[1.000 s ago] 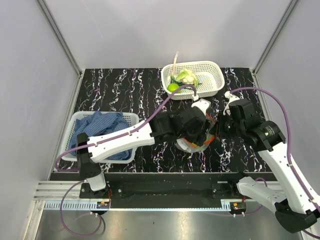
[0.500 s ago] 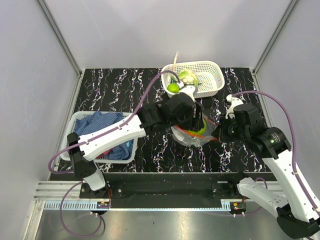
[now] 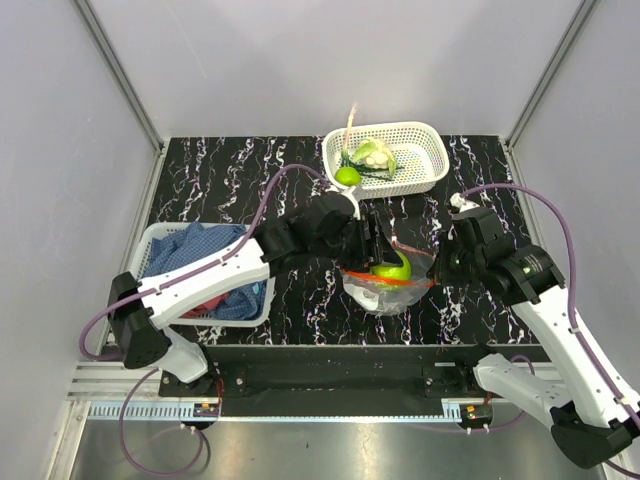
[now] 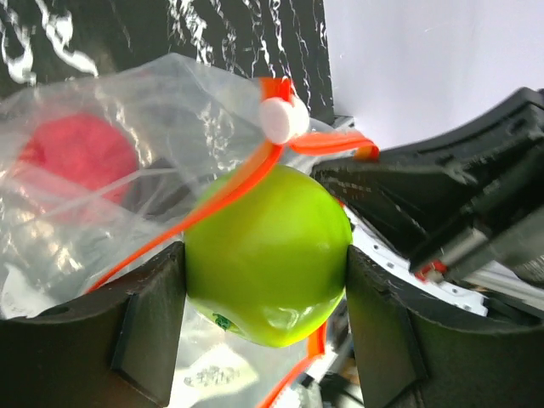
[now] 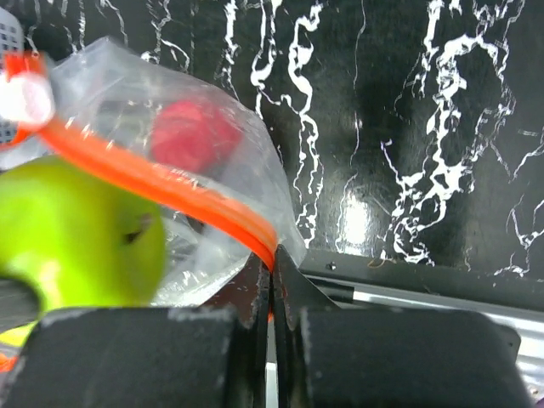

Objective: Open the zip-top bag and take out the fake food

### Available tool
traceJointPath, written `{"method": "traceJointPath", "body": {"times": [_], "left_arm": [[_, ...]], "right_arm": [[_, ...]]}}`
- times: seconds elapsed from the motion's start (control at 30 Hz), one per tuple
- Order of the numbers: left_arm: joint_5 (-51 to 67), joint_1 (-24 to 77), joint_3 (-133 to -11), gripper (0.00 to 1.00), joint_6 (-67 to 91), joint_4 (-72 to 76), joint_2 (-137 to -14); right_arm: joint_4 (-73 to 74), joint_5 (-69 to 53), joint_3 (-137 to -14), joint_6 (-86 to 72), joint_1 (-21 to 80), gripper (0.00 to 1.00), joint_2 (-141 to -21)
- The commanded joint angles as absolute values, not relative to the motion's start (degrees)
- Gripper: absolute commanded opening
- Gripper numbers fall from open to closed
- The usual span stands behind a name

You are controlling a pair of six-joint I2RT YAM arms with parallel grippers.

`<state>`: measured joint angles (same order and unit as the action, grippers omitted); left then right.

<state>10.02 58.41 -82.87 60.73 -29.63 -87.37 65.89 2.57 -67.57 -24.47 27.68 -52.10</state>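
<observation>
**Left clamps green fruit at bag mouth; right pinches zip strip**

Top external: zip-top bag [image 3: 380, 292] is held up above the table [image 3: 230, 175] near the front edge, between the two arms. Left gripper [image 3: 384, 262] is at the bag's mouth with the lime-green fruit [image 3: 394, 268] in its jaws. Right gripper [image 3: 437, 272] touches the bag's right edge; jaw gap unreadable from here. White basket [image 3: 437, 150] at the rear holds more produce.

Left wrist: left gripper [image 4: 268, 327] jaws are spread wide, both fingers [image 4: 149, 327] pressed against the fruit [image 4: 268, 255]. Orange zip strip [image 4: 223, 195] crosses the fruit, white slider [image 4: 283, 121] just above it. Red piece [image 4: 76, 153] lies inside the bag [image 4: 110, 229].

Right wrist: right gripper [image 5: 272, 276] jaws are fully closed, nipping the zip strip [image 5: 170, 191] at the bag [image 5: 246, 200] edge. Fruit [image 5: 76, 234] is left of the pinch, red piece [image 5: 194, 132] inside behind the strip.
</observation>
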Motion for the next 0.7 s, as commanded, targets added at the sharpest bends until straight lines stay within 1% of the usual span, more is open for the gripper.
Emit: {"method": "traceJointPath", "body": {"times": [0.0,0.1,0.13,0.23,0.4,0.47,0.5,0.53,0.6,0.63,0.67], "left_arm": [[13.3,57.1,-77.6,0.0,64.6,-21.8,-81.4],[12.6,57.0,-75.4,0.0,62.3,-20.8,-83.5],[12.7,57.0,-75.2,0.0,61.4,-19.8,-85.8],[12.9,56.9,-76.8,0.0,57.8,-18.6,-91.4],[12.0,56.3,-81.7,0.0,52.3,-22.8,-101.0],[11.8,56.2,-82.2,0.0,50.5,-24.0,-102.5],[11.7,56.2,-82.3,0.02,49.5,-25.0,-103.6],[11.7,56.2,-82.4,0.06,49.1,-25.7,-104.0],[10.9,56.2,-82.5,0.18,48.1,-26.9,-103.9],[9.9,56.5,-82.4,0.31,47.6,-26.9,-103.5],[9.2,56.7,-82.2,0.37,47.1,-27.1,-103.0]], "right_arm": [[66.1,3.8,-66.3,-26.5,27.4,0.0,-51.9],[64.5,-0.6,-64.6,-27.0,27.4,0.0,-50.4],[63.6,-3.1,-64.1,-27.4,27.4,0.0,-50.0],[62.3,-5.7,-61.6,-28.1,27.4,0.0,-49.1],[61.4,-7.8,-58.4,-28.4,27.4,0.0,-49.4],[61.3,-7.5,-57.9,-28.6,27.4,0.0,-49.6],[61.3,-7.6,-58.0,-28.9,27.4,0.0,-49.7],[61.3,-7.6,-58.1,-29.3,27.4,0.0,-49.9],[61.6,-7.8,-58.0,-29.4,27.4,0.0,-50.1],[61.7,-7.9,-58.0,-29.4,27.4,0.0,-50.3],[61.8,-7.9,-57.7,-29.4,27.4,0.0,-50.3]]}}
